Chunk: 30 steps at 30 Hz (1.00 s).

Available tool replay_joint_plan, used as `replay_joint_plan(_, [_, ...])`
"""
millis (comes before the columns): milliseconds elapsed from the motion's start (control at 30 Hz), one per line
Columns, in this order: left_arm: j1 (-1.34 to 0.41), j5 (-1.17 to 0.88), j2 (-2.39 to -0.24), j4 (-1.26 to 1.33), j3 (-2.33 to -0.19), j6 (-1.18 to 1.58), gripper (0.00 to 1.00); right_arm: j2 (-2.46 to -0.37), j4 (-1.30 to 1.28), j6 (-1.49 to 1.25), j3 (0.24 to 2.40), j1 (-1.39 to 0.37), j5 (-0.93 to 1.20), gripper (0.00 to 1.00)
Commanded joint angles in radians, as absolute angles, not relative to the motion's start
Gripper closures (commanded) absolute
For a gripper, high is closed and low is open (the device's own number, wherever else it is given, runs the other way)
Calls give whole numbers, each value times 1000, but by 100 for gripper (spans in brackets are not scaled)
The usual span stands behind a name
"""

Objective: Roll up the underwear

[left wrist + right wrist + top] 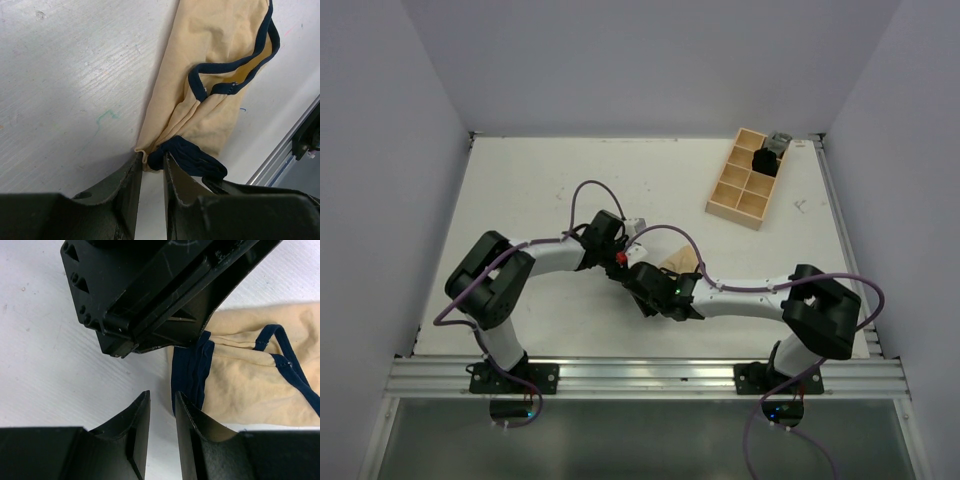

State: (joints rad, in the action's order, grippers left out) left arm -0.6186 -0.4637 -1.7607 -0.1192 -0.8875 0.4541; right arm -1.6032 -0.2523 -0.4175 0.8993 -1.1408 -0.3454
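**Fig. Underwear pinched at one end, mid-surface**

Left: my left gripper stands narrow, closed on one end of the underwear, where a tan corner and the dark trim bunch together at its tips.

Centre: the underwear lies on the white surface between my two arms, in the near half. It is a long folded strip. In the left wrist view its long axis runs from the pinched end straight away from the gripper. From overhead only a small tan patch shows between the arms, so I cannot tell its direction there.

Right: my right gripper stands slightly apart and holds nothing, its tips just beside the underwear's dark-trimmed end.

Far right: a wooden compartment tray sits well apart, towards the back.
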Motion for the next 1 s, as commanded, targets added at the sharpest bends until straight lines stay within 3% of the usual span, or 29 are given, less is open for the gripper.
replay_joint_plan(0, [-624, -341, -1824, -233, -867, 434, 72, -1608, -259, -408, 928, -1147, -383, 69])
replay_joint_plan(667, [-624, -345, -1819, -278, -900, 440, 72, -1712, -324, -414, 948, -1149, -473, 67])
replay_joint_plan(867, [-623, -328, -1798, -308, -910, 469, 70, -1740, -319, -445, 942, -1146, -425, 76])
replay_joint_plan(967, [-600, -307, -1767, -328, -910, 489, 65, -1758, -319, -453, 949, -1137, -393, 91])
